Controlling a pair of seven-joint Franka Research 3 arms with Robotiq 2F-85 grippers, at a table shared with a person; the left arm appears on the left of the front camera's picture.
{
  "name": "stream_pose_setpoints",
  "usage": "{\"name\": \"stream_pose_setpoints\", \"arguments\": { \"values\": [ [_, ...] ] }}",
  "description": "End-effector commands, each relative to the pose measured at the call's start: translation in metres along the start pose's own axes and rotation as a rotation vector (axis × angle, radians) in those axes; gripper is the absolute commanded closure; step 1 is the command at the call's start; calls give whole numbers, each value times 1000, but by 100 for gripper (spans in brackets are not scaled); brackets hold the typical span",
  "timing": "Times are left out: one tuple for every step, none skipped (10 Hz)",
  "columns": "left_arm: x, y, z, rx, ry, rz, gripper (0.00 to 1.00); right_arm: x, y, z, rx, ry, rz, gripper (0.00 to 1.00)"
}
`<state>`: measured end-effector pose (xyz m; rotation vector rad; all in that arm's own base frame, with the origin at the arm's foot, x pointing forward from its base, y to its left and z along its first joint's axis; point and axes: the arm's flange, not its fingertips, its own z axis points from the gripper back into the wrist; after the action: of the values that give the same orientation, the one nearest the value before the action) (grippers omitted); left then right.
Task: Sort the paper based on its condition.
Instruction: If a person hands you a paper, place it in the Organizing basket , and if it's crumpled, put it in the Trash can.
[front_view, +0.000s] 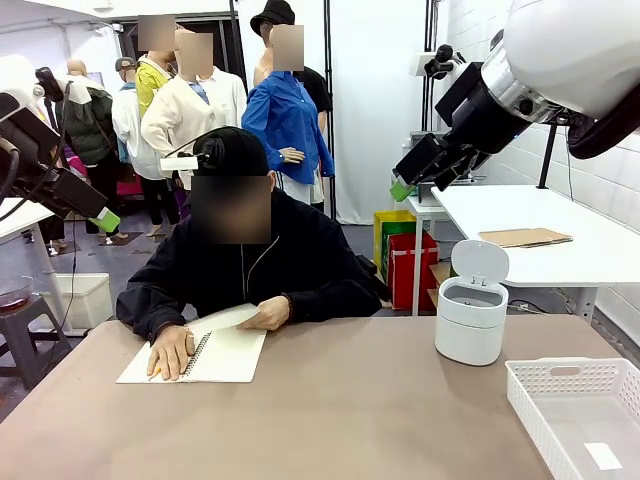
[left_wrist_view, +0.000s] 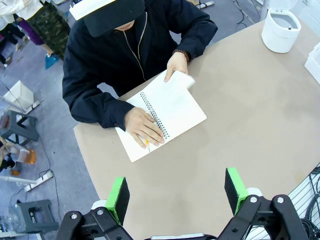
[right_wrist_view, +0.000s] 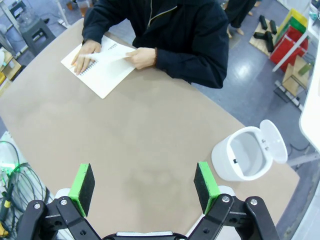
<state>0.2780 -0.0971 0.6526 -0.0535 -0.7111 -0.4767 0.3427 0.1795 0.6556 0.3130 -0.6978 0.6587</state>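
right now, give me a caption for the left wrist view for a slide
Open left gripper hovers above the table while a person lifts a page of the notebook.

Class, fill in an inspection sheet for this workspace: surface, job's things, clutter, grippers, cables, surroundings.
Surface: tan table, bare in the middle.
Job's things: white bin, lid open; white basket; person's hand holding up a notebook page.
Clutter: spiral notebook, other hand resting on it.
Grippers: left gripper open; right gripper open; both above the table.
Cables: loops beside the table edge.
Surroundings: stool, red crate, second table.
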Motion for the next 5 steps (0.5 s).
{"name": "stream_pose_setpoints", "arguments": {
  "values": [
    [1,0,1,-1,-2,-1,0,-1,0,0,0,0,-3,0],
    [1,0,1,-1,-2,-1,0,-1,0,0,0,0,-3,0],
    [1,0,1,-1,-2,-1,0,-1,0,0,0,0,-3,0],
    [1,0,1,-1,-2,-1,0,-1,0,0,0,0,-3,0],
    [1,0,1,-1,-2,-1,0,-1,0,0,0,0,-3,0]
  ]
}}
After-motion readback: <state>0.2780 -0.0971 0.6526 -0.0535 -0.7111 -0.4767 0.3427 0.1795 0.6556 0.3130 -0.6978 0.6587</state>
